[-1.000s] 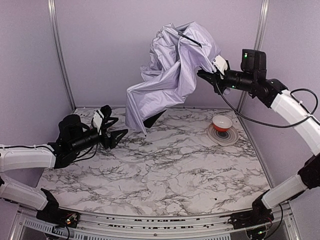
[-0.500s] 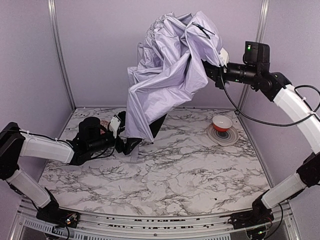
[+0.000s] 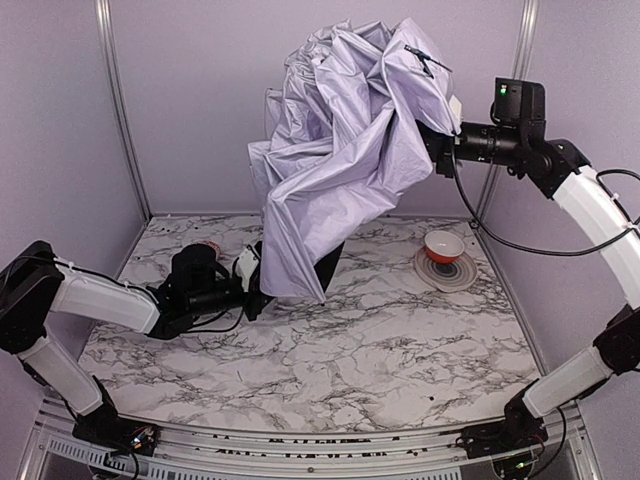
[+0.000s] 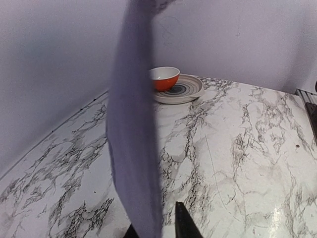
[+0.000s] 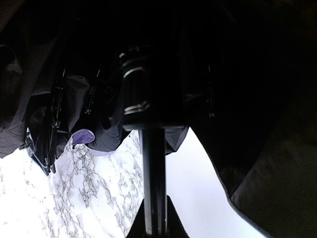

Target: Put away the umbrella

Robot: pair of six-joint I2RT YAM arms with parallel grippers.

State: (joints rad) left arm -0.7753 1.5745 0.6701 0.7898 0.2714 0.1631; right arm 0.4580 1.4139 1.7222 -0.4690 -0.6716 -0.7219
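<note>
The umbrella (image 3: 340,150) hangs half collapsed in the air at the back, pale lavender fabric bunched and drooping toward the table. My right gripper (image 3: 440,135) holds it up from the right, shut on the thin black shaft (image 5: 152,173), which runs between the jaws of my right gripper (image 5: 154,228) into the black lining. Low on the left, my left gripper (image 3: 258,285) is at the lowest hanging flap. In the left wrist view that lavender flap (image 4: 133,148) runs down between the jaws of my left gripper (image 4: 156,230), which are closing on it.
An orange bowl (image 3: 444,245) stands on a striped plate (image 3: 447,275) at the back right of the marble table; the left wrist view also shows the bowl (image 4: 163,78) and plate (image 4: 185,91). A small reddish object (image 3: 208,247) lies behind my left arm. Purple walls enclose the back.
My left arm reached right to the umbrella's hanging flap and its jaws are closing on it. The right arm lifted the umbrella slightly up and to the right.
</note>
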